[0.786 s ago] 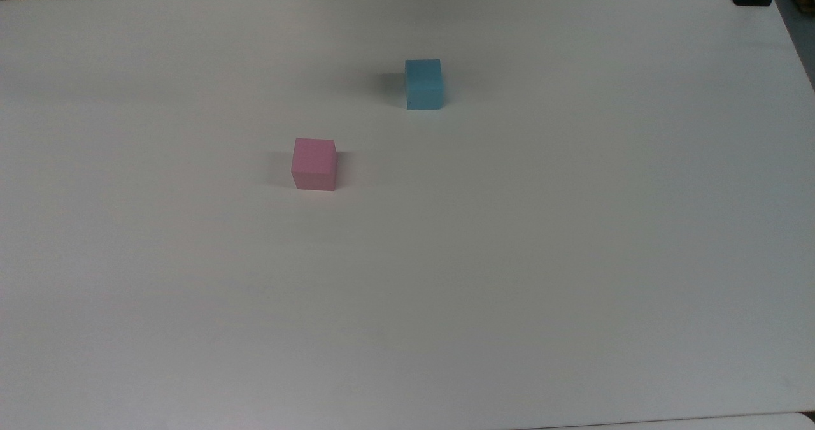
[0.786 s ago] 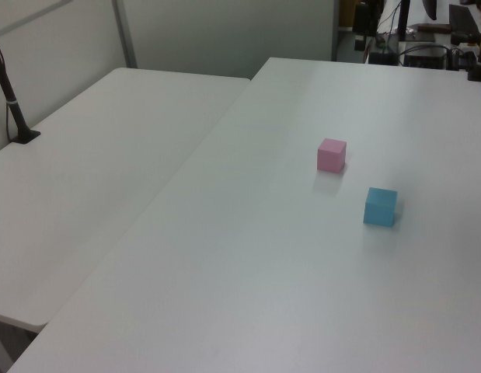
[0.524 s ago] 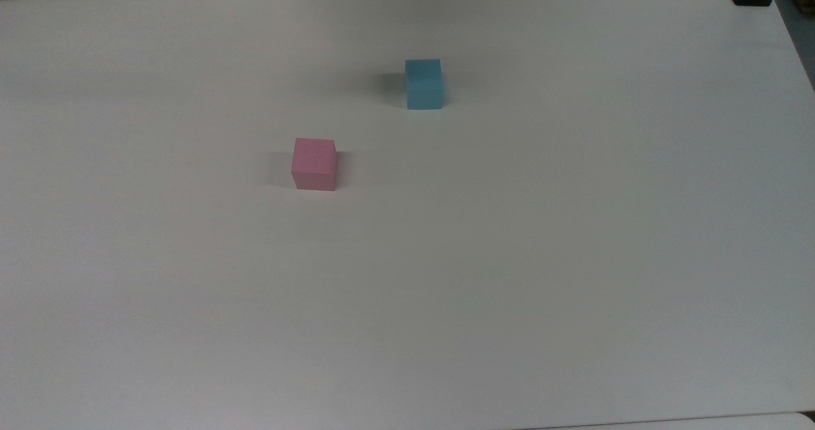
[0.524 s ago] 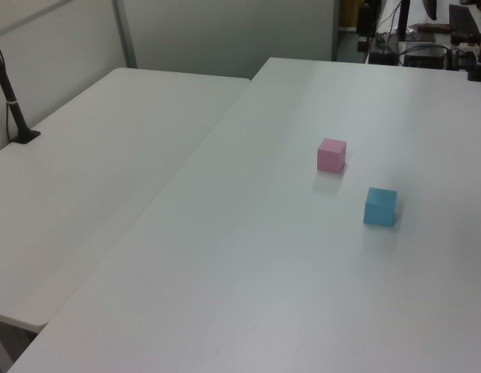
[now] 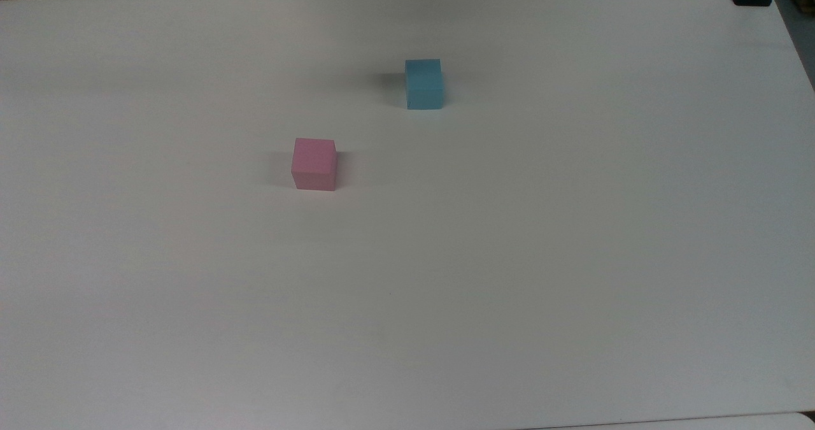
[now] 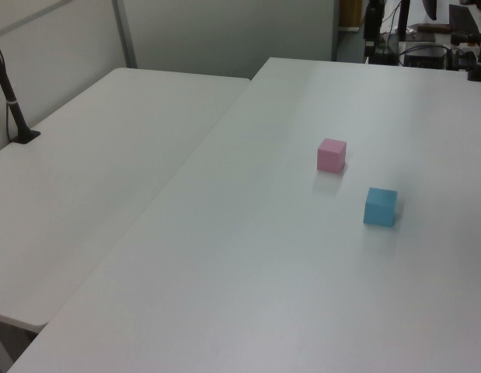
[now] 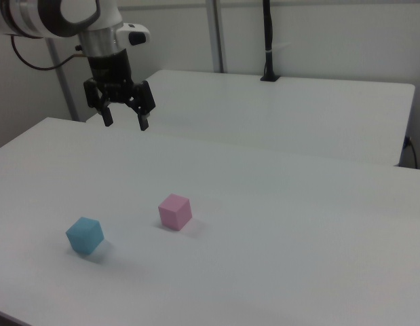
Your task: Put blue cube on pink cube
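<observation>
A: The gripper (image 7: 125, 123) hangs in the air in the right view, fingers pointing down and spread apart with nothing between them, well above the white table (image 7: 277, 224) and well apart from both cubes.

B: Where is the blue cube?

A: The blue cube (image 7: 85, 236) sits flat on the table near the right view's left. In the top view the blue cube (image 5: 424, 84) is up and to the right of the pink cube (image 5: 314, 164); in the left view the blue cube (image 6: 380, 207) lies below and to the right of the pink cube (image 6: 332, 155). The 2 are near each other but not touching (bare tabletop shows between them in all 3 views).

B: Anything cut off or hard to make out?

A: The arm (image 7: 60, 17) runs out of the right view's top left corner, so its base cannot be seen there. A dark post (image 7: 269, 41) on the second table (image 7: 284, 109) is cut by the right view's top edge. In the left view, dark equipment (image 6: 426, 39) beyond the far end of the table is too cluttered to identify.

B: Any writing or labels?

A: The cube faces are plain, and the marks on the arm's housing are too small to read.
</observation>
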